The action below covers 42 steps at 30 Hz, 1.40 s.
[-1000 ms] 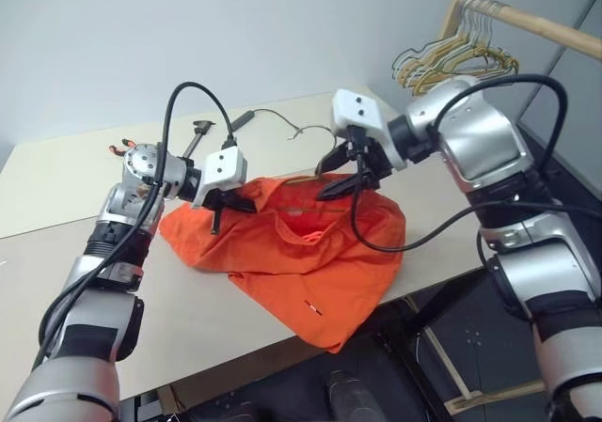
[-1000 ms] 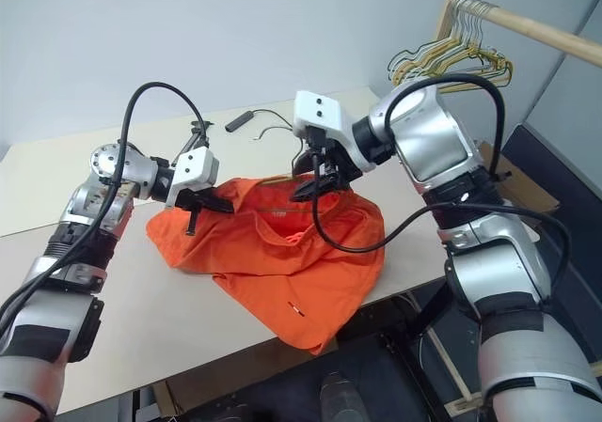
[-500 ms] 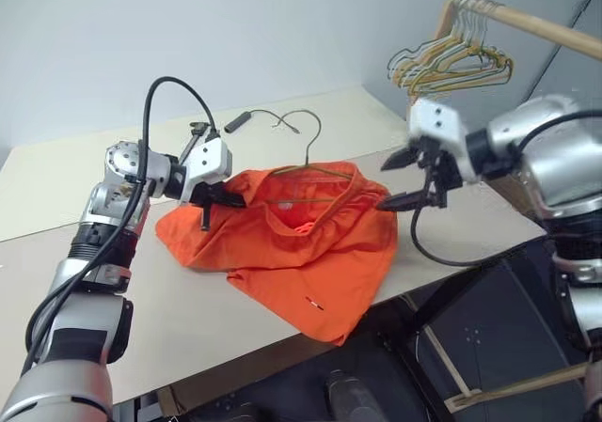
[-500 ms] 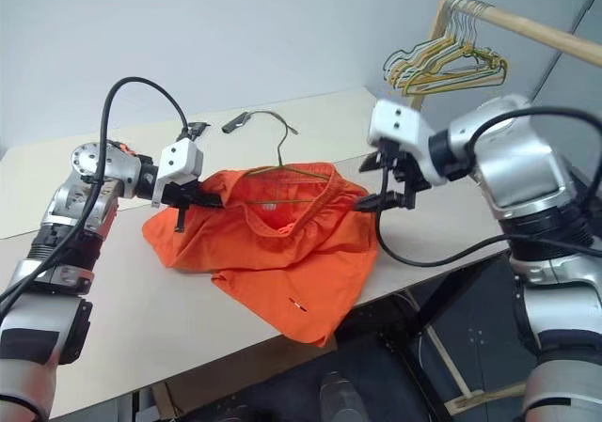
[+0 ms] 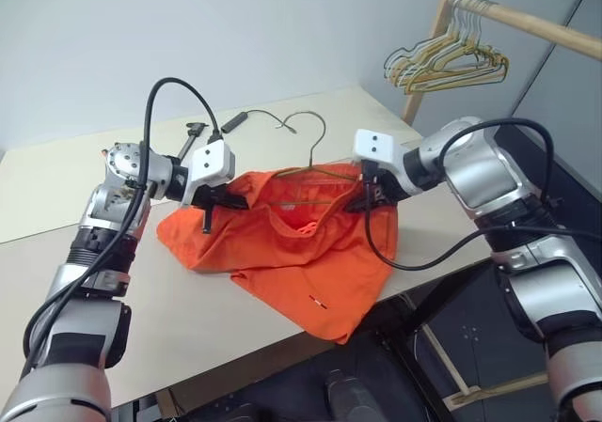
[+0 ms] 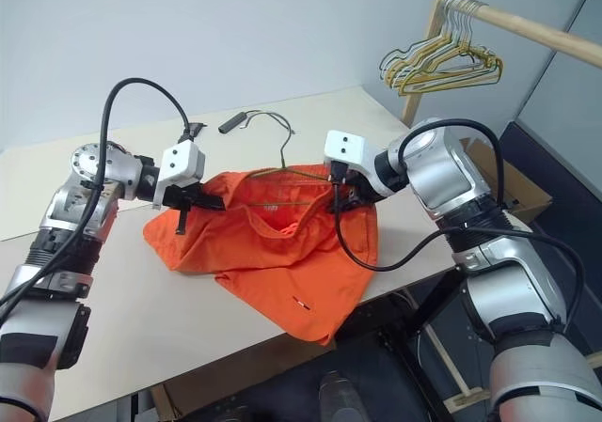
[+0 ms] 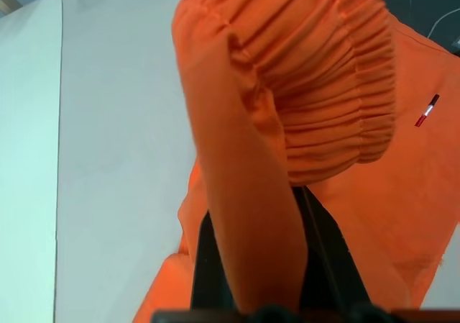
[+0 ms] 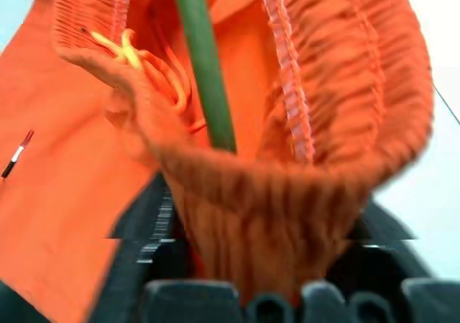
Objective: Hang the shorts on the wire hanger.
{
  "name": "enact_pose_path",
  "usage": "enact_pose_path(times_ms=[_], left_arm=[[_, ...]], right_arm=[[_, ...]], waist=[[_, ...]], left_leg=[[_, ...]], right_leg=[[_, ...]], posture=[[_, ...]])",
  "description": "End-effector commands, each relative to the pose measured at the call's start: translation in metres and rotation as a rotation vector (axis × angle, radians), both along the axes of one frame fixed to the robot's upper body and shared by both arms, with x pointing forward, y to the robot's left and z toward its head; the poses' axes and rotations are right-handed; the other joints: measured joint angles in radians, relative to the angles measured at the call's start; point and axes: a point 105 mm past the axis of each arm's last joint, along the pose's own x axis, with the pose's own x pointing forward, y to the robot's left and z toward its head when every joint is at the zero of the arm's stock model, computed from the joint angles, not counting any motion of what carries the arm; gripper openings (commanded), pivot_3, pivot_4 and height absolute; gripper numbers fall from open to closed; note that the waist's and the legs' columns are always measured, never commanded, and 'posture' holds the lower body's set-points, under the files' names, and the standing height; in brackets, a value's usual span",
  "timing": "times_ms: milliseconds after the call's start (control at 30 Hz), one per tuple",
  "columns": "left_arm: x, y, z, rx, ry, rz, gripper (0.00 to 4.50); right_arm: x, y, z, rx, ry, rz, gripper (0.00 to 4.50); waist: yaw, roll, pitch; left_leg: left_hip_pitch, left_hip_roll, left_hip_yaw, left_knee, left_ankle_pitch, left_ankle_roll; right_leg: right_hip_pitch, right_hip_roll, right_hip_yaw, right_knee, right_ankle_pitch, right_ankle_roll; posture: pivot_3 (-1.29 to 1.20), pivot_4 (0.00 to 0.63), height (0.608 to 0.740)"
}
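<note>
Currently left tool (image 5: 214,199) clamps bright orange fabric shorts' (image 5: 301,253) waistband; right tool (image 5: 365,196), waistband between its fingers, grip unclear, flanks thin olive-grey wire hanger (image 5: 315,164) lying crosswise between.

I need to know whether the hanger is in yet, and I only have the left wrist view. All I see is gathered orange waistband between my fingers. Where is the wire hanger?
Observer: The wire hanger lies on the table, its shoulders tucked inside the waistband of the shorts and its hook poking out beyond it.
Operator: And the other arm?
Observer: The right gripper is at the waistband's opposite end from the left gripper.
</note>
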Motion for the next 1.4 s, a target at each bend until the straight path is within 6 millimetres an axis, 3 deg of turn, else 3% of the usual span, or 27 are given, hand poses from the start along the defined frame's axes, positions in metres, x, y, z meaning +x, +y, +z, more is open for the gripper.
enact_pose_path(times_ms=[33, 133, 200, 367, 533, 733, 867, 1100, 1400], left_arm=[[-0.001, 0.002, 0.018, -0.042, -0.063, -0.001, 0.0], [-0.002, 0.002, 0.019, -0.047, -0.066, -0.013, 0.0], [-0.002, 0.001, 0.019, -0.052, -0.068, -0.022, 0.0], [-0.004, -0.007, 0.035, -0.165, -0.076, -0.061, 1.31], [-0.006, -0.006, 0.058, -0.315, -0.065, -0.061, 2.93], [-0.002, 0.009, 0.091, -0.51, -0.093, 0.052, 4.48], [-0.006, 0.014, 0.114, -0.682, -0.092, 0.103, 4.48], [-0.038, -0.001, 0.12, -0.787, -0.033, 0.036, 4.48], [-0.049, -0.007, 0.122, -0.813, -0.029, 0.019, 4.48]], right_arm=[[0.0, 0.003, 0.013, -0.003, -0.043, 0.035, 1.13], [-0.003, 0.001, 0.011, 0.001, -0.026, 0.045, 0.1], [-0.006, 0.001, 0.011, 0.008, -0.014, 0.05, 0.01], [-0.018, -0.005, 0.007, 0.066, 0.042, 0.021, 0.0], [-0.028, -0.018, 0.003, 0.169, 0.101, -0.112, 0.0], [-0.058, -0.056, -0.009, 0.28, 0.195, -0.336, 0.0], [-0.075, -0.082, -0.01, 0.349, 0.212, -0.513, 0.0], [-0.086, -0.133, -0.003, 0.476, 0.208, -0.874, 0.0], [-0.077, -0.21, 0.007, 0.56, 0.131, -1.273, 0.0]], waist=[[0.0, 0.0, 0.0], [-0.001, 0.0, 0.0], [-0.002, 0.0, 0.0], [0.0, 0.0, 0.0], [0.004, 0.0, 0.0], [0.009, 0.0, 0.0], [0.015, 0.0, 0.0], [0.024, 0.001, 0.0], [0.019, 0.002, 0.0]], left_leg=[[0.0, 0.0, 0.0, 0.0, 0.0, 0.0], [0.0, 0.0, 0.0, 0.0, 0.0, 0.0], [0.0, 0.0, 0.0, 0.0, 0.0, 0.0], [0.0, 0.0, 0.0, 0.0, 0.0, 0.0], [-0.001, 0.0, -0.001, 0.0, 0.0, 0.0], [-0.002, 0.0, -0.003, 0.0, 0.0, 0.0], [-0.001, 0.0, -0.003, 0.0, 0.0, 0.0], [0.001, 0.001, -0.003, 0.0, 0.0, 0.0], [0.004, 0.0, 0.001, 0.0, 0.0, 0.001]], right_leg=[[0.0, 0.0, 0.0, 0.0, 0.0, 0.0], [0.0, 0.0, 0.0, 0.0, 0.0, 0.0], [0.0, 0.0, 0.0, 0.0, 0.0, 0.0], [0.0, 0.0, 0.0, 0.0, 0.0, 0.0], [0.0, -0.001, -0.001, 0.0, 0.0, 0.0], [0.0, -0.001, -0.002, -0.001, 0.0, 0.001], [0.001, -0.002, -0.001, -0.001, -0.001, 0.001], [0.004, -0.001, 0.0, -0.001, -0.001, 0.002], [0.006, -0.001, 0.001, -0.002, -0.001, 0.002]], posture=[[-0.19, 0.0, 0.74], [-0.2, 0.0, 0.74], [-0.21, 0.0, 0.74], [-0.22, 0.0, 0.74], [-0.23, 0.0, 0.74], [-0.25, 0.014, 0.74], [-0.27, 0.023, 0.74], [-0.3, 0.028, 0.74], [-0.31, 0.039, 0.74]])
